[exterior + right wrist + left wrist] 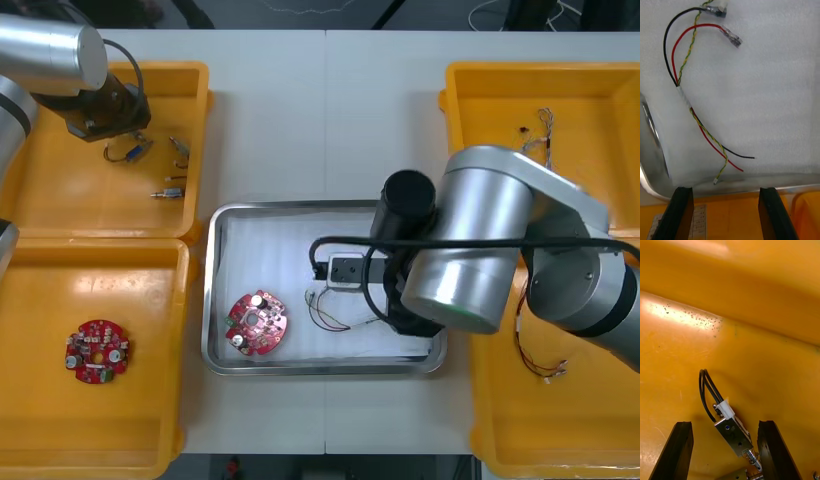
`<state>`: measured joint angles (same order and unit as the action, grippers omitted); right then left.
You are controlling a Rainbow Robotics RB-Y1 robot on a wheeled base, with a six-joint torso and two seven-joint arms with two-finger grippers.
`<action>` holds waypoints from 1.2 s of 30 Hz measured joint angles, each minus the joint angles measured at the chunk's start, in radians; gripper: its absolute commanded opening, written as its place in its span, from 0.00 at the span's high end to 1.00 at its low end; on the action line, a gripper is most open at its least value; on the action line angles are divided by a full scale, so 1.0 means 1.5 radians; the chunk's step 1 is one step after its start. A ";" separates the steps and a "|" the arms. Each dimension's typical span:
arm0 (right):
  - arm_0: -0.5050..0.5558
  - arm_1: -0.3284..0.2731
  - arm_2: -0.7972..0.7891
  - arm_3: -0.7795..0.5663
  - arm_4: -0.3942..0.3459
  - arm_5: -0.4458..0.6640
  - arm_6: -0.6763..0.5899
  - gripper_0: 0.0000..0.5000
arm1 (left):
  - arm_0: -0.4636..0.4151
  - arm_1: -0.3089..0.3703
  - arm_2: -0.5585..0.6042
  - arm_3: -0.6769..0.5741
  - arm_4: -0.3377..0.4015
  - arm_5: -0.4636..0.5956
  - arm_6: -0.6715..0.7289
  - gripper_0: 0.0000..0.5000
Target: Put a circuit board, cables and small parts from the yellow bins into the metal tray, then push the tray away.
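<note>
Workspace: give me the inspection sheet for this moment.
Surface: light table, yellow bins either side.
Job's things: metal tray, white inside, holds one red circuit board; spare board in near left bin; small metal parts in far left bin.
Clutter: nothing seen.
Tools: left tool open astride one black-wired part; right tool open at tray rim.
Cables: red-black-yellow cable loose in tray; another cable in near right bin.
Surroundings: dark floor beyond table.

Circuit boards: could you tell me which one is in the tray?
The right-hand board, beside the cable; the other board lies in a yellow bin.
</note>
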<state>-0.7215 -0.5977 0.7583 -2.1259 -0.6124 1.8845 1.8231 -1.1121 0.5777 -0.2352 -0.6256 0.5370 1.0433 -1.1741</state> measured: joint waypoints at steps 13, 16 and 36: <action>0.002 -0.004 -0.240 -0.018 -0.080 0.021 -0.038 0.00 | 0.000 -0.010 0.000 0.026 0.001 -0.035 -0.001 0.62; 0.003 -0.016 -0.276 -0.018 -0.082 0.021 -0.038 0.00 | 0.000 -0.011 0.000 0.026 0.001 -0.035 -0.001 1.00; 0.003 -0.105 -0.468 0.059 -0.076 0.021 -0.063 0.00 | 0.000 0.004 0.032 -0.074 -0.001 0.106 -0.001 1.00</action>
<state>-0.7164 -0.7556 0.0568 -2.0374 -0.7269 1.9167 1.7284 -1.1121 0.5830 -0.1871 -0.7368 0.5350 1.2019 -1.1762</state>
